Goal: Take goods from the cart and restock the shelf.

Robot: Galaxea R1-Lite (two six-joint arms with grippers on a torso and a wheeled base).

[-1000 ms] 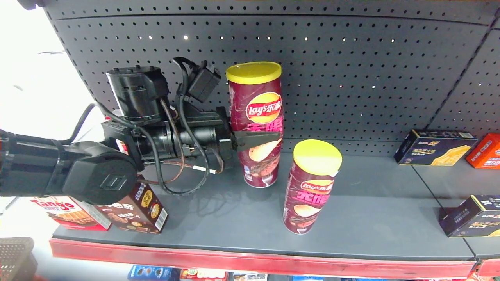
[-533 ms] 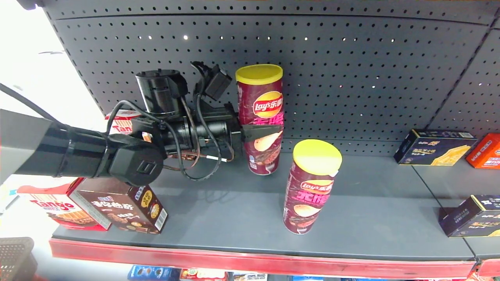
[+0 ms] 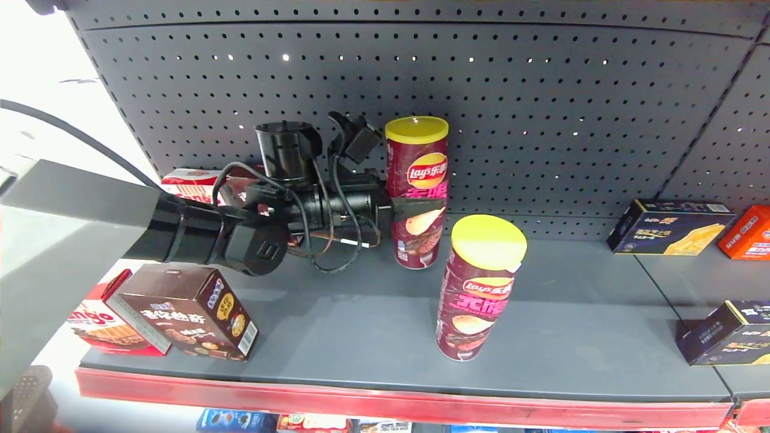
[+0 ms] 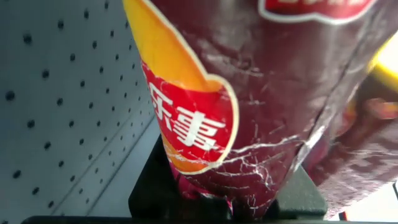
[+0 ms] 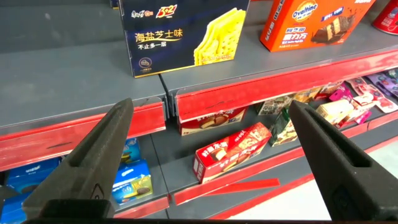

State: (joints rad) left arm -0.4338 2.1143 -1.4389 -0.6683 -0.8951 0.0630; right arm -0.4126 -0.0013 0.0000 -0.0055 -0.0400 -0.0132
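My left gripper (image 3: 418,207) is shut on a maroon chips can (image 3: 417,186) with a yellow lid, holding it upright near the pegboard back wall, its base at or just above the grey shelf (image 3: 337,337). In the left wrist view the can (image 4: 249,106) is close up between the dark pads. A second identical chips can (image 3: 478,288) stands upright nearer the shelf front, to the right of the held one. My right gripper (image 5: 214,162) is open with nothing between its fingers, facing lower shelves of boxed goods.
A brown box (image 3: 186,310) and a red wafer box (image 3: 96,328) lie at the shelf's front left; another red box (image 3: 192,183) sits behind the arm. Dark boxes (image 3: 668,225) (image 3: 725,334) and an orange box (image 3: 746,231) occupy the right. A red lip (image 3: 397,403) edges the shelf.
My left arm has carried the held can deeper and rightwards towards the back wall and lowered it to the shelf. The front can has not moved.
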